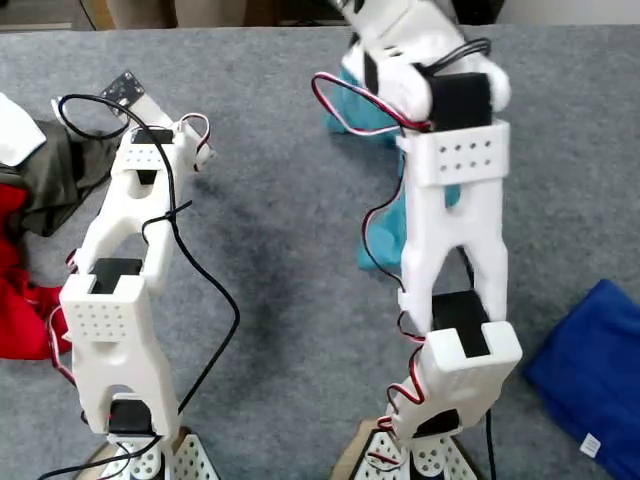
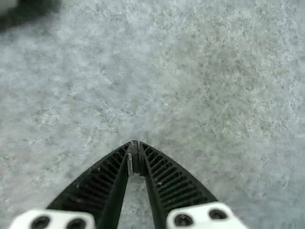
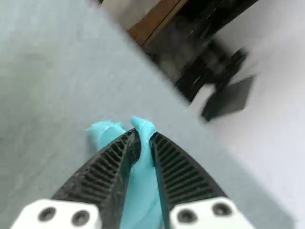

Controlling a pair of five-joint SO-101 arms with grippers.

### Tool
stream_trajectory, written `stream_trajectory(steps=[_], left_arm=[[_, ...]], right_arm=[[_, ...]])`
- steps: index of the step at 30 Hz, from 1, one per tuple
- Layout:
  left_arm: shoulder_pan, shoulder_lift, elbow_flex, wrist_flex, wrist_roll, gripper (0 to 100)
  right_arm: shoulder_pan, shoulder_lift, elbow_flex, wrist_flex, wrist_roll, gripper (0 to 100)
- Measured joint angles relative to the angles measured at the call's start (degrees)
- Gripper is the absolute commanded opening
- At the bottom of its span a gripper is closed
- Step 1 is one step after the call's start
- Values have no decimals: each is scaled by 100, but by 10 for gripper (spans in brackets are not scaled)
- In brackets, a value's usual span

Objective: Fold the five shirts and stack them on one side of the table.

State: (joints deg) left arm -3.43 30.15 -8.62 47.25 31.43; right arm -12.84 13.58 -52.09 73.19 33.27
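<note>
Teal cloth is what the work hangs on just now: the teal shirt (image 1: 388, 232) runs in a rumpled strip under the right arm, from the middle of the grey table (image 1: 270, 220) up toward its far edge. The right gripper (image 3: 142, 138) has its jaws pinched tight on a bunch of that fabric, near the far edge. The left gripper (image 2: 134, 145) hangs over bare felt near the far-left part of the table, fingers pressed together with nothing between them.

From where I stand, only one shirt looks finished. The blue shirt (image 1: 590, 375) lies flat and squared off at the right edge, toward the near-right corner, so that side seems to be where the stack goes. Against the left edge sits a loose heap: a red shirt (image 1: 15, 280), an olive shirt (image 1: 60, 175) above it, and a scrap of white cloth (image 1: 15, 130) that may be the fifth, though too little shows to be sure.

So I'd call it early going: one folded, the teal one in hand and not yet folded, and the heap untouched.
</note>
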Motion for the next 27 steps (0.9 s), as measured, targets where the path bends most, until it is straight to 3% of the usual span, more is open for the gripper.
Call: stream_trajectory(steps=[5, 14, 27], left_arm=[[149, 0, -44, 545, 0, 19], [765, -501, -141, 1424, -132, 19], [870, -457, -149, 1433, -202, 21]], right_arm=[[0, 0, -422, -905, 9, 5], [246, 897, -431, -2620, 712, 5], [967, 2708, -431, -2971, 747, 5]])
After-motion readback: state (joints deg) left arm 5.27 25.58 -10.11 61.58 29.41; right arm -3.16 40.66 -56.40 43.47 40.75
